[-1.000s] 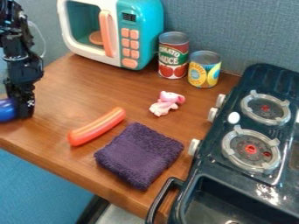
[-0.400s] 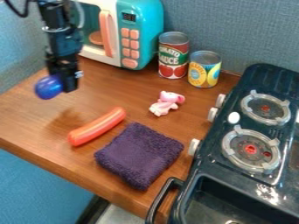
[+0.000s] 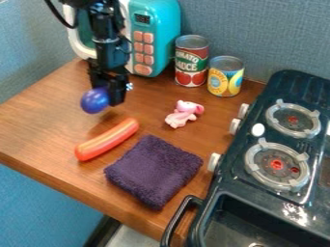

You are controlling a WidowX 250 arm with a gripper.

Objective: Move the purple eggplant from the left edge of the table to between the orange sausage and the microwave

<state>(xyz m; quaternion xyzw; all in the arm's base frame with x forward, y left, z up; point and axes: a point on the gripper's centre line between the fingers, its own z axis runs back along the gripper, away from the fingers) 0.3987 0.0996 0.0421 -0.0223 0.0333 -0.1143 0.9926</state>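
Note:
The black gripper [image 3: 106, 99] hangs at the upper left of the camera view, in front of the toy microwave. It is shut on a shiny blue-purple toy eggplant, which sticks out on the left side of its fingers, raised over the wooden table. Below and slightly right of the eggplant lies an orange-red toy hot dog [image 3: 107, 139]. A folded dark purple cloth [image 3: 153, 171] lies to the right of the hot dog. Farther right and back is a small pink and white toy animal [image 3: 184, 114].
A teal and white toy microwave [image 3: 155, 36] stands behind the arm. Two cans, a tomato one [image 3: 191, 61] and a yellow-labelled one [image 3: 226, 76], stand at the back. A dark toy stove [image 3: 264, 144] with a sink and front handle takes up the right side of the wooden table [image 3: 38, 130].
From the left edge, the gripper has moved right with the eggplant, rising off the table on the way. The hot dog, cloth, pink toy and cans have stayed put.

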